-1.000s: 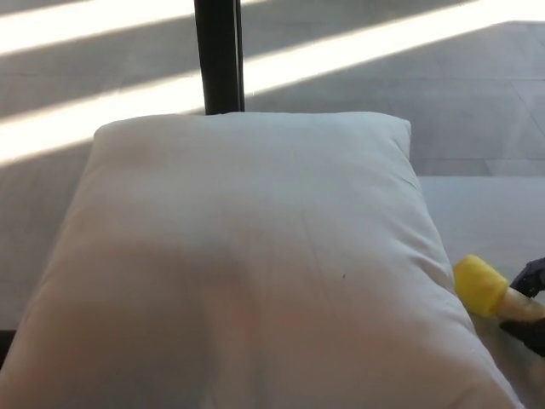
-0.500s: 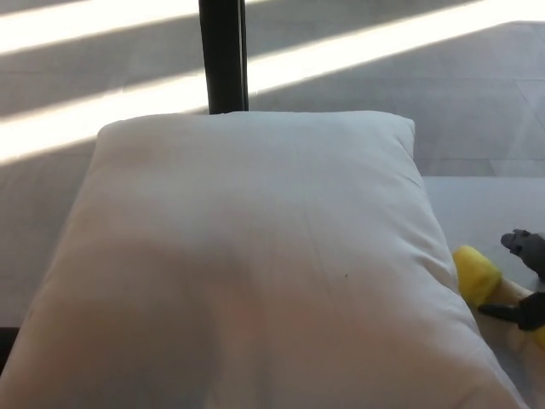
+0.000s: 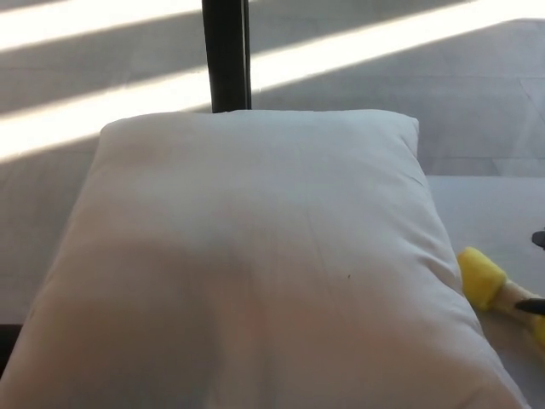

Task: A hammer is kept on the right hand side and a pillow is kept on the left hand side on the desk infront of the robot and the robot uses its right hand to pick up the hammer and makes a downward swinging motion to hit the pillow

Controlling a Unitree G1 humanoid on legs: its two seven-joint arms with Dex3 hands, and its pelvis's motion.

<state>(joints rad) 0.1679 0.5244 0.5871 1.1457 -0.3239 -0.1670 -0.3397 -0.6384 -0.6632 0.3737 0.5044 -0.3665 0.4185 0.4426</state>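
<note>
I'm watching the hammer (image 3: 494, 288) lying on the desk (image 3: 485, 213) just right of the pillow (image 3: 255, 264), yellow head toward the pillow, handle running off right. My right hand (image 3: 536, 273) is barely showing at the frame edge, open above the handle.
</note>
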